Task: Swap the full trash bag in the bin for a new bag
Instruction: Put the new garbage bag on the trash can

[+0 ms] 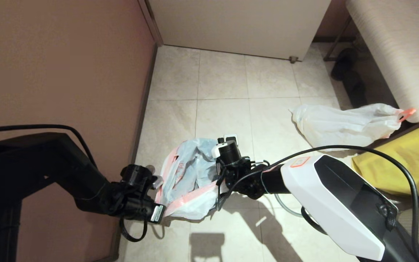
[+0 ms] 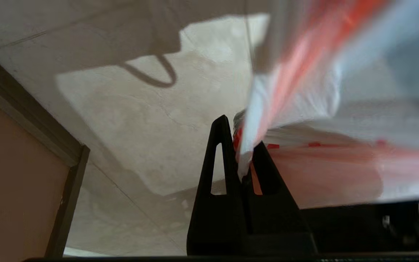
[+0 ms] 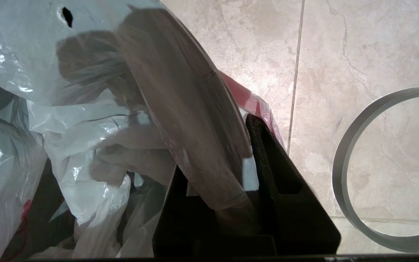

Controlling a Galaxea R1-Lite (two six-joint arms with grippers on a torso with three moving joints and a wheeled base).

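Item 1, the full trash bag [image 1: 344,125]: out of the bin, lying on the floor tiles well off to my right, orange tab at its gathered end. Removal judged done.

Item 2, the new bag [image 1: 189,178]: held up between my 2 grippers, mouth partly spread, orange edges showing.

Item 3, left gripper [image 2: 244,160]: clenched on an orange-edged fold of the new bag, at its left side.

Item 4, right gripper [image 3: 231,171]: fingers closed on the opposite edge of the same film; dark patches show through the plastic beneath, which I take for the bin, though I cannot tell for sure.

Item 5, grey hoop [image 3: 355,174]: off the bin, flat on the floor just beside my right gripper.

Outstanding, in my judgement: seat the bag in the bin, fold its edge over, refit the hoop.
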